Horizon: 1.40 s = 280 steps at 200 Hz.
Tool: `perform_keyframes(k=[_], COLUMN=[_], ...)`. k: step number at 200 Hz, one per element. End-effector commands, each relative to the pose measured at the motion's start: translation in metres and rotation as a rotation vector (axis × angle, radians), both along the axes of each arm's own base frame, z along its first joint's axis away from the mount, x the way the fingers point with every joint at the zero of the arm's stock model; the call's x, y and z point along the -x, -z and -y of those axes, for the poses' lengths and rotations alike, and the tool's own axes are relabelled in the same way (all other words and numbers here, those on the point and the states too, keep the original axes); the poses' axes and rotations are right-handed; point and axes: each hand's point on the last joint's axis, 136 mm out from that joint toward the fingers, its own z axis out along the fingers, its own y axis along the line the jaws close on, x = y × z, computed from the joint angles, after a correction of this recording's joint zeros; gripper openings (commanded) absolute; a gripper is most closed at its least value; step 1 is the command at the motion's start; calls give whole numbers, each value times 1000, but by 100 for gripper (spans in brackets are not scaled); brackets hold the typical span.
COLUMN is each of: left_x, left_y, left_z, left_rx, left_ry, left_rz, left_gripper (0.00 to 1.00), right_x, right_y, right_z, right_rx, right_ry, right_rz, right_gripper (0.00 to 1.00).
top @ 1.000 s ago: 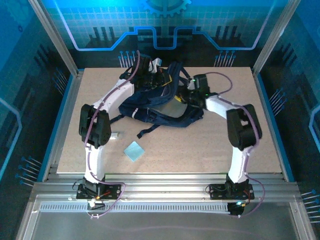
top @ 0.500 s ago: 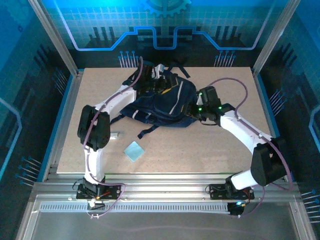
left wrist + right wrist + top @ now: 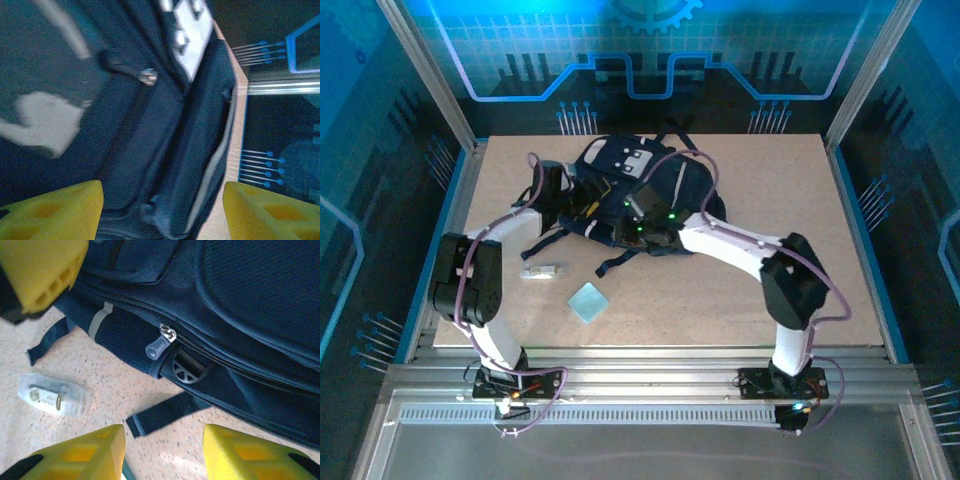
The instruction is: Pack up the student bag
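Speckled beige worktop (image 3: 720, 300), set inside a blue-lit enclosure with aluminium framing. At the far centre of the worktop lies the student bag (image 3: 612, 160), navy, with its grey patches uppermost and black straps running toward the near edge. At the bag's left side the left gripper (image 3: 162, 195) has its yellow fingers (image 3: 55, 207) standing well apart over navy fabric, holding nothing. At the bag's near edge the right gripper (image 3: 164, 440) has its jaws apart and grips nothing. It hangs over bare worktop and a loose black strap (image 3: 165, 412), with a grey zip pull (image 3: 159, 347) just beyond. A small clear plastic item (image 3: 542, 269) lies left of centre, apart from the bag. A light blue square (image 3: 588, 302) lies closer to the near edge, apart from both.
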Motion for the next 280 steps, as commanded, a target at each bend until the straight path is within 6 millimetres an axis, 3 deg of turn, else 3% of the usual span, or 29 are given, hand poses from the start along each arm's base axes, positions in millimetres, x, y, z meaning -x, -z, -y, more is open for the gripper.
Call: perform_keyframes(k=[1, 25, 46, 80, 113, 123, 125, 133, 168, 191, 196, 227, 257, 280], left_x=[-1, -5, -7, -6, -4, -4, -4, -5, -12, -19, -20, -31, -49, -65], left_y=[-3, 15, 32, 54, 68, 71, 72, 74, 86, 91, 92, 92, 95, 100], left_z=[-23, -43, -48, -47, -49, -49, -49, -50, -53, -57, -58, -67, -75, -78], left_rx=[0, -1, -4, 10, 9, 9, 8, 4, -3, -11, -13, -49, -91, -93], left_ry=[-84, -136, -149, -160, -169, -172, -173, -176, -198, -222, -226, -267, -295, -299], left_rz=[29, -7, -42, -75, -99, -105, -107, -110, -130, -139, -141, -133, -131, -140], left_gripper=[66, 65, 66, 66, 66, 65, 66, 65, 65, 65, 65, 65, 65, 65], right_x=[-14, -29, -42, -56, -67, -70, -69, -69, -65, -62, -63, -54, -32, -6], right_y=[14, 30, 44, 68, 77, 74, 84, 91, 103, 102, 89, 75, 72, 76], right_z=[-13, -27, -33, -19, -4, -3, -2, 0, -2, 5, 6, 15, 19, 34], right_rx=[44, 76, 116, 254, 310, 310, 326, 342, 323, 322, 295, 237, 224, 264], right_ry=[81, 110, 134, 219, 288, 294, 292, 298, 263, 251, 255, 190, 32, -64], right_rz=[5, 13, 24, 31, 60, 67, 57, 42, 3, -3, 7, -4, -68, -122], right_gripper=[45, 45, 44, 42, 41, 36, 35, 31, 0, 0, 0, 0, 0, 0])
